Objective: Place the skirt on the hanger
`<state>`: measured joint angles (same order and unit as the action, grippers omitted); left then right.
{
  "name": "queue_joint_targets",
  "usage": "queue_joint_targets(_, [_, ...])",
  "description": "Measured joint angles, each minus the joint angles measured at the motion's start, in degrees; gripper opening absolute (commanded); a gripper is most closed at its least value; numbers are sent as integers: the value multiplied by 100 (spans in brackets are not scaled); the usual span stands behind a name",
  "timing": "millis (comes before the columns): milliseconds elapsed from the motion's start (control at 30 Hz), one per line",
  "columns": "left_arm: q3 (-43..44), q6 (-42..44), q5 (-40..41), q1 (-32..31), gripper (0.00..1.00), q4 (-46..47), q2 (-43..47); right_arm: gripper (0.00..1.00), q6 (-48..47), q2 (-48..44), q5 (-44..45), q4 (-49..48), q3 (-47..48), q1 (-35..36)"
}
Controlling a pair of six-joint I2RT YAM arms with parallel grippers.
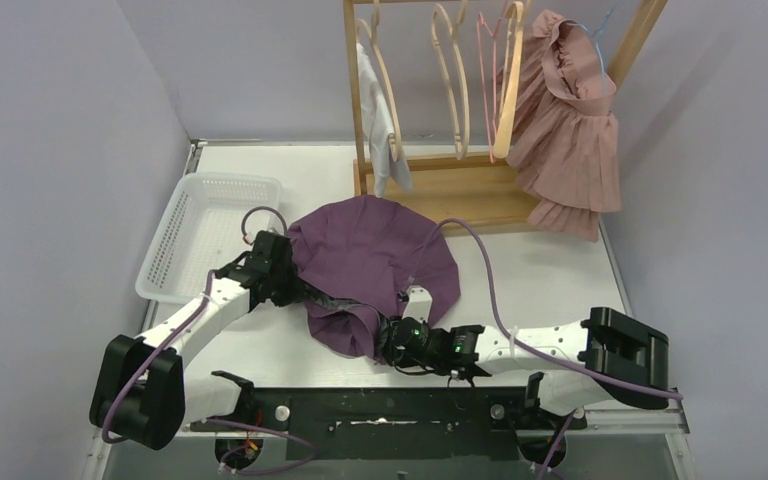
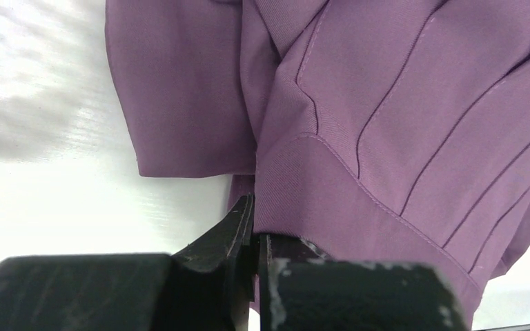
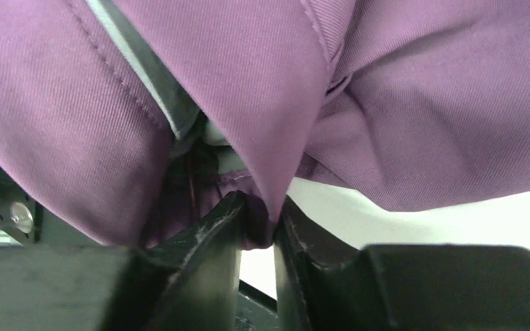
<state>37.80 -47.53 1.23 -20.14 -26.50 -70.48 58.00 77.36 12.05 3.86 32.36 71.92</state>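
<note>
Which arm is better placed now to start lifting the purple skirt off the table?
Left, probably: the left fingers are shut on the skirt at its stitched band; the right fingers are still closing on it.

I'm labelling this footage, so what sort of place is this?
Probably a robotics lab test cell, not a home: plain partition walls around a white table, the left arm and right arm bolted to it, and a wooden hanger rack set up on it.

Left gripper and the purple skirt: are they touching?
Touching. The left wrist view shows the left gripper shut, with an edge of the purple skirt pinched between its fingertips.
</note>
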Motion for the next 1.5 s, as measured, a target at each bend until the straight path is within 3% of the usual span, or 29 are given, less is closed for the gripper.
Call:
queue_joint_targets(67, [96, 31, 26, 7, 0, -94, 22, 0, 149, 31, 33, 31, 0, -28])
queue_joint_targets(200, [612, 227, 74, 109, 0, -551, 118, 0, 516, -50, 269, 682, 155, -31])
queue_joint_targets(433, [2365, 855, 31, 369, 0, -1943, 452, 0, 1309, -1224, 1038, 3547, 1335, -83])
queue_joint_targets(600, [3635, 1207, -256, 378, 0, -2929, 586, 0, 1558, -2135, 1596, 5084, 2564, -494])
queue_joint_targets(767, [4883, 1252, -866, 374, 0, -3449, 562, 0, 1078, -2243, 2072, 6063, 4266, -992])
queue_joint_targets(967, [6568, 1217, -1558, 372, 0, -3681, 389, 0, 13, -1869, 2380, 6559, 6363, -1088])
queue_joint_targets(1133, [7694, 1180, -1862, 367, 0, -4109, 2, 0, -437, -1703, 2396, 6719, 7289, -1095])
queue_joint_targets(1267, [7329, 1174, -1818, 367, 0, -4312, 42, 0, -372, -1582, 2396, 7014, 7219, -1110])
queue_joint_targets(1400, [5853, 1086, -1705, 369, 0, -4194, 251, 0, -365, -1506, 2245, 7114, 6487, -1405])
queue_joint_targets(1500, [4542, 999, -1681, 367, 0, -3934, 256, 0, -678, -1519, 1580, 6570, 5320, -2282])
